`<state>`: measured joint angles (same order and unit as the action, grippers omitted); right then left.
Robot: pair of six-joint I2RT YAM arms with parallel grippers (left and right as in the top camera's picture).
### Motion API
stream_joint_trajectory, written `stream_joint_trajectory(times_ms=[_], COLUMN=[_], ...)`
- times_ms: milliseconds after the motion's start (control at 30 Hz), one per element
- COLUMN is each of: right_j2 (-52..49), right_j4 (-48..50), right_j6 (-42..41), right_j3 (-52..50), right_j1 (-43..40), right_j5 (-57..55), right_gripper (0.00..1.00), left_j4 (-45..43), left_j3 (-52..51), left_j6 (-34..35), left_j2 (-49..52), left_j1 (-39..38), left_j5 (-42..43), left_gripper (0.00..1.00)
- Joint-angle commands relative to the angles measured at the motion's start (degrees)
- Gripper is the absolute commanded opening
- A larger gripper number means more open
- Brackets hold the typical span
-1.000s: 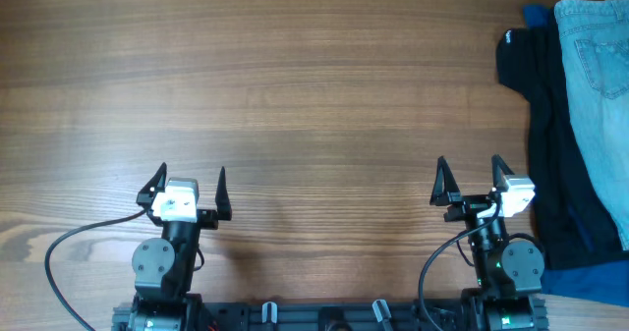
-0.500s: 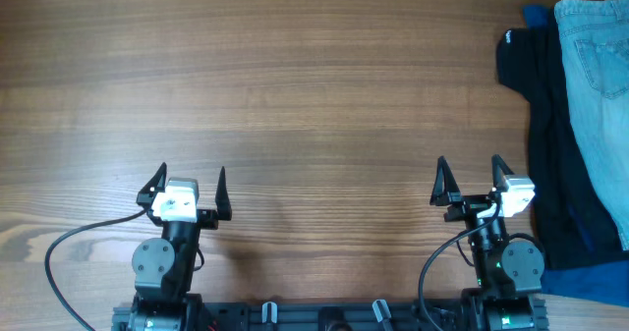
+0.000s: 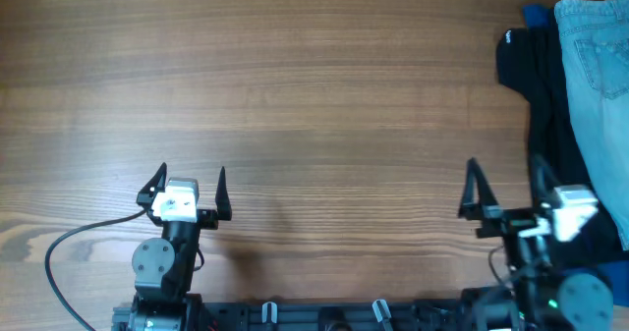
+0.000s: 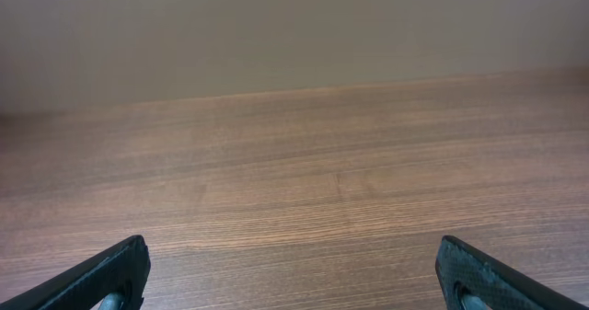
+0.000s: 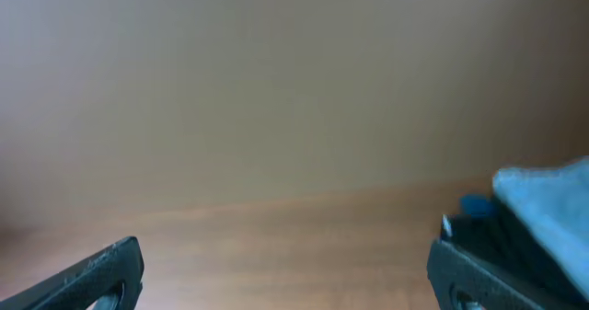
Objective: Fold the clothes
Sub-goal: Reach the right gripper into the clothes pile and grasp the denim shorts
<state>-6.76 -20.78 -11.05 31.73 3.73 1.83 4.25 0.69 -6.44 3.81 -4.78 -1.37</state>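
Observation:
The clothes, a pair of light-blue denim shorts [image 3: 598, 85], lie at the table's far right edge, partly cut off by the frame. In the right wrist view they are a pale blue blur [image 5: 550, 198] at the right. My right gripper [image 3: 504, 182] stands open near the front edge, its right finger over the black garment, short of the shorts. It holds nothing [image 5: 285, 275]. My left gripper [image 3: 192, 181] stands open at the front left over bare wood, far from the shorts, with nothing between its fingers [image 4: 294, 275].
A black garment [image 3: 545, 115] lies under the shorts and spreads to their left. Dark blue fabric [image 3: 590, 280] shows beneath it at the front right. The wooden table [image 3: 295, 85] stretches left of the pile. A cable [image 3: 74, 241] loops by the left arm's base.
My right arm has swung right towards the pile of garments, and its view is now blurred. The left arm and the garments have not moved.

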Motion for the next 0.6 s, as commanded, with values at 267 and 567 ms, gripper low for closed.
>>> stream_joint_trajectory(times_ms=[267,567], right_j2=[-49.3,-92.2], right_j4=[-27.7,-39.3], right_j6=[8.7,14.1], right_j3=[59.2,92.5], right_j1=[0.3,-16.7], right_j5=[-6.3,-13.8], right_gripper=[1.0,1.0], left_j4=[-0.2,-0.2], left_j3=[-0.3,-0.3], left_j6=[-0.8,-0.9], left_j2=[0.0,0.0], left_j1=[-0.2,-0.2], left_j5=[0.7,0.7], left_gripper=[1.0,1.0])
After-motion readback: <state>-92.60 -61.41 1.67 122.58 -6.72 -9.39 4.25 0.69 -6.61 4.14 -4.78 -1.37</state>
